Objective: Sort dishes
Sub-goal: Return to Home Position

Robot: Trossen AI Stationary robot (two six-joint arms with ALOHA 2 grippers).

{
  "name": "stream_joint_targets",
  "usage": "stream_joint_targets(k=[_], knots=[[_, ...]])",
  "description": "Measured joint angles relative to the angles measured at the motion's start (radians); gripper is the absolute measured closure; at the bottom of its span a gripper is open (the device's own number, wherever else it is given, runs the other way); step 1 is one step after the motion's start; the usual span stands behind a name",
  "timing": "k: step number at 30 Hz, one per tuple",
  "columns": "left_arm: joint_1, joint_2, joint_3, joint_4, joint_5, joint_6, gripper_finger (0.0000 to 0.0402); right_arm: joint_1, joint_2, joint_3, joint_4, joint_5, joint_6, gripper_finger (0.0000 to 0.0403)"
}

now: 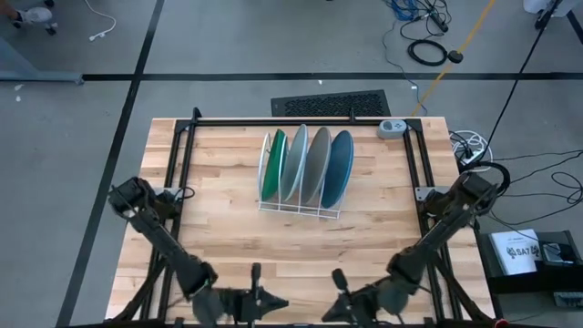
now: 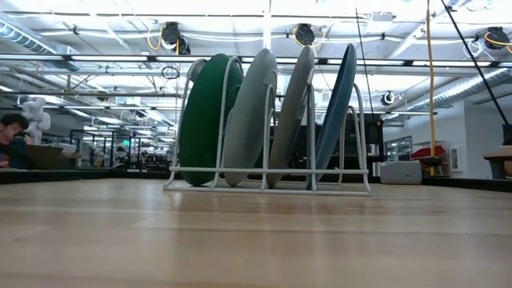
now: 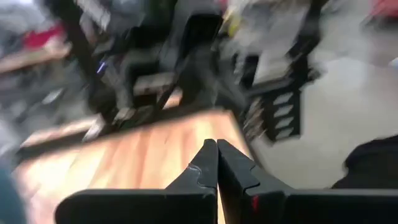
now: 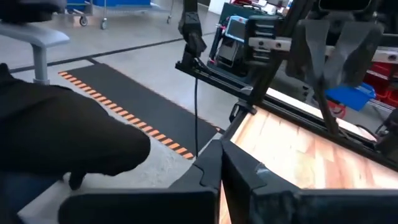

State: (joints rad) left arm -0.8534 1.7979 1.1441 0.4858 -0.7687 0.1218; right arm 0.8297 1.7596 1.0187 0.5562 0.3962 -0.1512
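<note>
High view: green plate [image 1: 272, 164], light blue plate [image 1: 295, 162], grey plate [image 1: 316, 162] and blue plate [image 1: 338, 169] all stand on edge in rack [image 1: 297, 211], mid-tabletop [image 1: 228, 246]. Sorting looks done. Left gripper [image 3: 216, 146] and right gripper [image 4: 221, 148] clenched, empty, at near tabletop edge; only homing left.

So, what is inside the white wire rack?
Four plates stand on edge in the white wire rack: the dark green plate, the pale blue plate, the grey plate, the medium blue plate. Each hides little of its neighbour's face.
</note>
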Motion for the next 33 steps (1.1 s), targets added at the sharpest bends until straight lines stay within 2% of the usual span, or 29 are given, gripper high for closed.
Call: stream_joint_targets(k=[3, 5, 8, 11, 13, 17, 20, 24, 28, 33], knots=[[0.056, -0.024, -0.159, 0.285, 0.124, 0.085, 0.0401, -0.068, 0.033, -0.005, 0.083, -0.093, -0.019, 0.0403], [0.106, -0.056, -0.27, 0.417, 0.186, 0.051, 0.0401, -0.12, 0.046, -0.006, 0.118, -0.156, -0.024, 0.0403], [0.164, -0.109, -0.417, 0.541, 0.225, -0.006, 0.0401, -0.199, 0.051, -0.006, 0.137, -0.243, -0.007, 0.0403], [0.175, -0.184, -0.521, 0.62, 0.237, 0.025, 0.0402, -0.252, 0.032, -0.033, 0.134, -0.264, 0.007, 0.0403], [0.158, -0.263, -0.568, 0.626, 0.218, 0.064, 0.0402, -0.268, -0.011, -0.082, 0.146, -0.257, -0.003, 0.0403], [0.072, -0.447, -0.642, 0.549, 0.081, 0.162, 0.0402, -0.272, -0.197, -0.263, 0.209, -0.161, -0.002, 0.0403], [-0.008, -0.575, -0.674, 0.467, -0.035, 0.199, 0.0402, -0.236, -0.374, -0.444, 0.296, -0.074, 0.001, 0.0403], [-0.095, -0.694, -0.703, 0.312, -0.146, 0.204, 0.0402, -0.159, -0.571, -0.661, 0.434, -0.028, -0.009, 0.0403], [-0.137, -0.762, -0.76, 0.28, -0.228, 0.203, 0.0402, -0.124, -0.646, -0.807, 0.507, -0.02, -0.016, 0.0403], [-0.13, -0.809, -0.861, 0.299, -0.235, 0.177, 0.0402, -0.135, -0.648, -0.919, 0.571, 0.017, -0.001, 0.0403]])
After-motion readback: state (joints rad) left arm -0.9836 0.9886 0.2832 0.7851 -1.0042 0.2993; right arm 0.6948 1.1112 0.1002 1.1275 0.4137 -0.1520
